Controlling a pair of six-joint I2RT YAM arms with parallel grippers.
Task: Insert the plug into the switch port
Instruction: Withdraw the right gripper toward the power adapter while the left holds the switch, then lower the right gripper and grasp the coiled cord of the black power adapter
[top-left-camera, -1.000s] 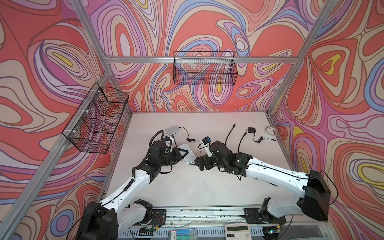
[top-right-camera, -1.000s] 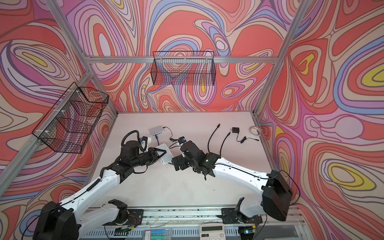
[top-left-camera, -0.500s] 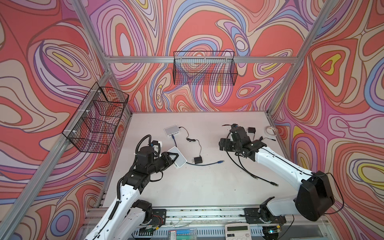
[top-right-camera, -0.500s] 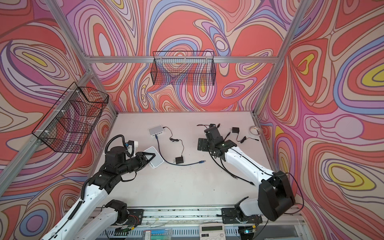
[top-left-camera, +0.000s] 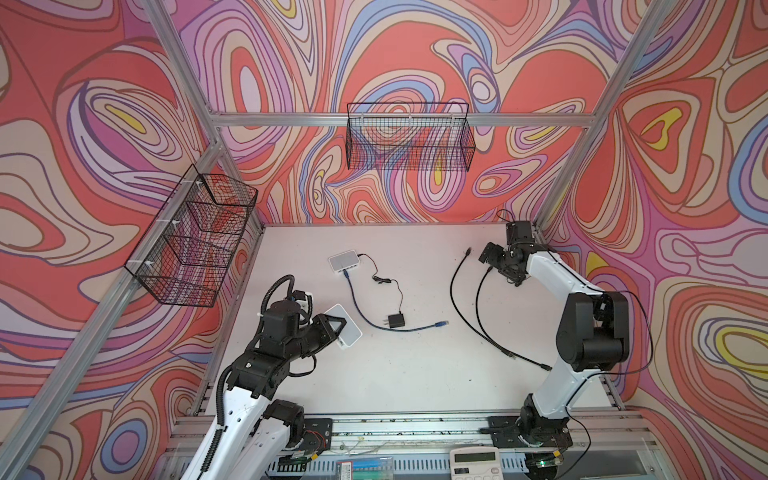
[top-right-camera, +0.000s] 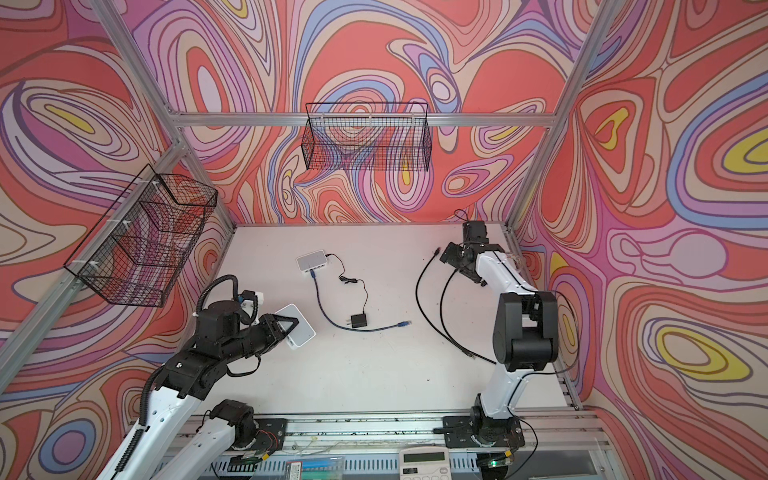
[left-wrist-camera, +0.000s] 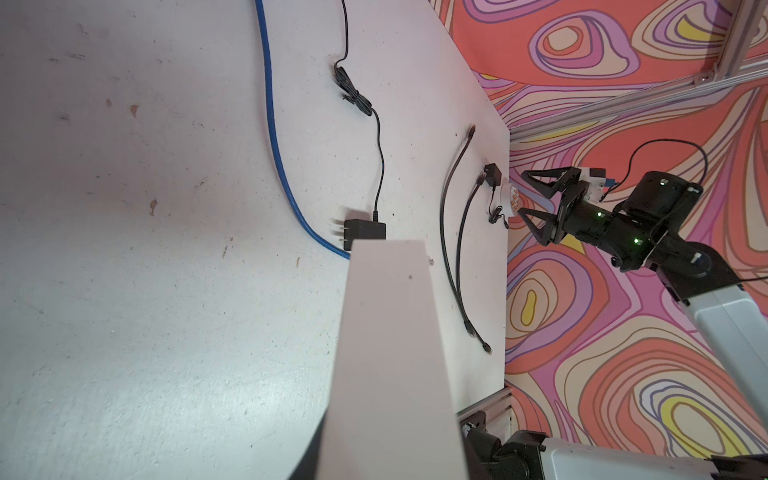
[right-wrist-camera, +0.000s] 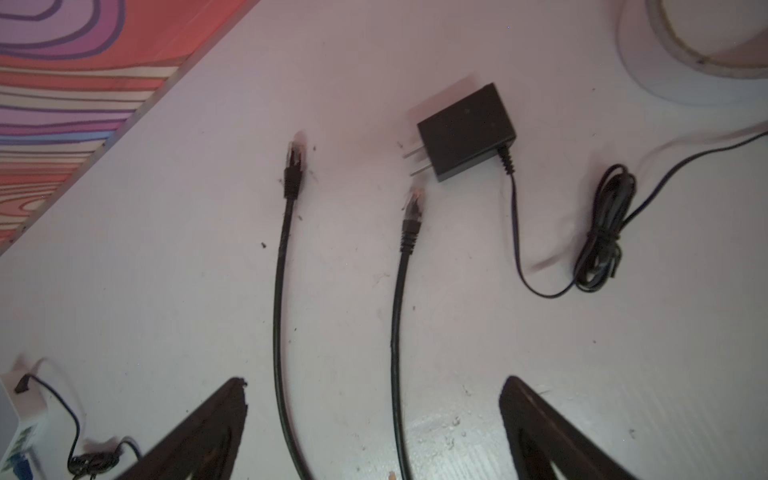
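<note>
White table (top-left-camera: 415, 374), swirl-print walls on three sides.

Switch (top-left-camera: 348, 331): at 8 o'clock on the table, tilted and apparently lifted clear. The left gripper (top-left-camera: 337, 328) is pinched narrow on its near end. Judged: held up to present a port toward table centre. The port face can't be resolved.

Plug (right-wrist-camera: 414, 203): at 2 o'clock, on a black cable, just beside an adapter (right-wrist-camera: 465, 131). The other plug (right-wrist-camera: 295, 160) lies apart from it.

Right gripper (right-wrist-camera: 374, 380): fingers spread wide, holding nothing, short of both plugs. Both cables run between the fingers in the wrist view. Judged: lining up a pick.

Blue cable (top-left-camera: 353, 299): free end near centre, far end in a second switch (top-left-camera: 344, 261) at 11 o'clock. Cannot tell which plug is intended.
</note>
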